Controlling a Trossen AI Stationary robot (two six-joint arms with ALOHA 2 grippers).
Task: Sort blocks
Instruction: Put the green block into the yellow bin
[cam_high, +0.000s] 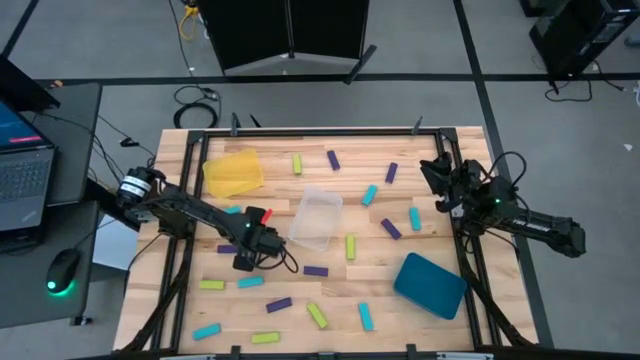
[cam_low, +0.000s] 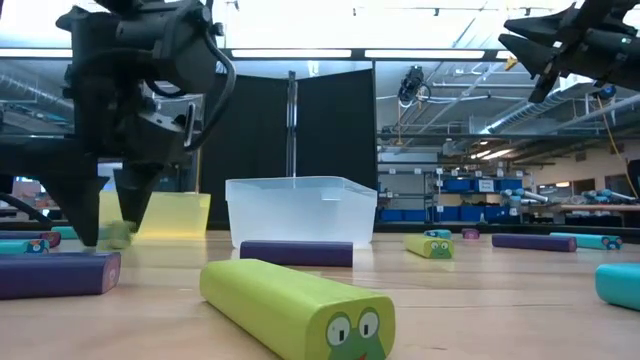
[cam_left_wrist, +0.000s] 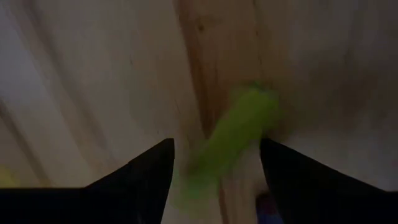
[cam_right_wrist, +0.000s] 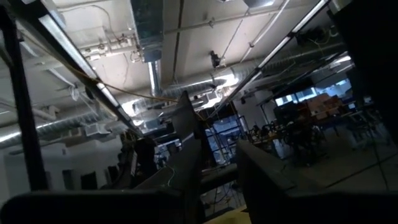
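Note:
Small lime-green, purple and cyan blocks lie scattered flat on the wooden table (cam_high: 180, 300). My left gripper (cam_high: 244, 260) points down over the table's near-left part, open, its tips close to the wood. A lime-green block (cam_left_wrist: 235, 135) lies on the table between its two fingers (cam_left_wrist: 146, 180), slanting across the gap; I cannot tell whether a finger touches it. In the low view this gripper (cam_low: 110, 232) stands at the left. My right gripper (cam_high: 437, 175) is raised at the table's far right, tipped upward, slightly open and holding nothing.
A yellow tray (cam_high: 233, 172) stands at the far left, a clear tray (cam_high: 316, 218) in the middle and a teal tray (cam_high: 430, 285) at the near right. A purple block (cam_high: 315, 270) and a cyan block (cam_high: 250, 283) lie close to my left gripper.

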